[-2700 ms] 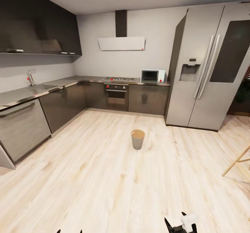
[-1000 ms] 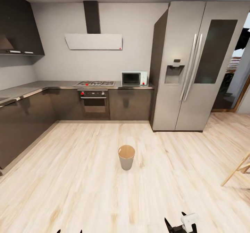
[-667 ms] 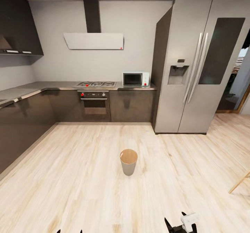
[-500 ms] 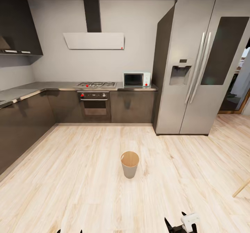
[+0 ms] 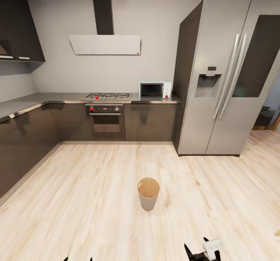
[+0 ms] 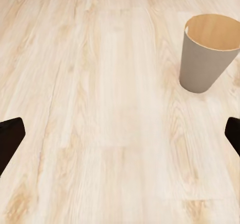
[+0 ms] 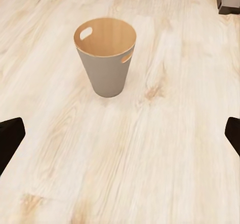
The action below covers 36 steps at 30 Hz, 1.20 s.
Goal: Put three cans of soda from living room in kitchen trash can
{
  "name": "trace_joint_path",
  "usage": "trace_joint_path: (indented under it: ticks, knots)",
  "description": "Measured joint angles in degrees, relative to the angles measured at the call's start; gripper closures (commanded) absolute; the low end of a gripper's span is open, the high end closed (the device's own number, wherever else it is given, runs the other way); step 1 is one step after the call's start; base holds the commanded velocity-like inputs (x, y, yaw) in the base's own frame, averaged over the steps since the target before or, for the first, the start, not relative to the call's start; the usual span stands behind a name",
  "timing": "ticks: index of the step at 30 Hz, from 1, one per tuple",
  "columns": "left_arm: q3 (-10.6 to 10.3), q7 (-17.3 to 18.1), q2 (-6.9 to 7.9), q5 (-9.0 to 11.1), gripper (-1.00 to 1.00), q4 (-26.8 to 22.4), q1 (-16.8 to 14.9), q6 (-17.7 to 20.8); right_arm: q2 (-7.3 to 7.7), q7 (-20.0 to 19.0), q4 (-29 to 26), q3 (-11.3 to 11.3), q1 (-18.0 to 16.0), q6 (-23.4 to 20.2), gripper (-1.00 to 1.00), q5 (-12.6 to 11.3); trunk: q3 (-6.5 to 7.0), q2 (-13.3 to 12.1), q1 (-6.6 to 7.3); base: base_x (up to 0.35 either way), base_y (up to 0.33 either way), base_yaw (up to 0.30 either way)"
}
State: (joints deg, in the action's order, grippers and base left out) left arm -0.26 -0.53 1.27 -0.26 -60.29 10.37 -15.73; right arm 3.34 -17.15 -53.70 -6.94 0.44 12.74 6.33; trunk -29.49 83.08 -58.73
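1. Black tips of left gripper (image 6: 120,136) & right gripper (image 7: 120,136) spread wide, nothing between.
2. Pale wood floor (image 5: 77,199) under both.
3. Tash can (image 5: 148,193) upright ahead of both grippers, apart from them.
4. Beyond: oven (image 5: 106,119), microwave (image 5: 155,90), steel fridge (image 5: 229,74).
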Motion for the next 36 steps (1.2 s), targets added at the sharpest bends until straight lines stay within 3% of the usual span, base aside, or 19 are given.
trace_joint_path:
  ticks: [36]
  knots:
    - [0.10, 0.00, -0.01, 0.00, -1.00, 0.00, 0.00, 0.00, 0.00, 0.01, 0.00, -0.03, 0.00, -0.09, -1.00, 0.00, 0.00, 0.00, 0.00, 0.318, 0.014, 0.000]
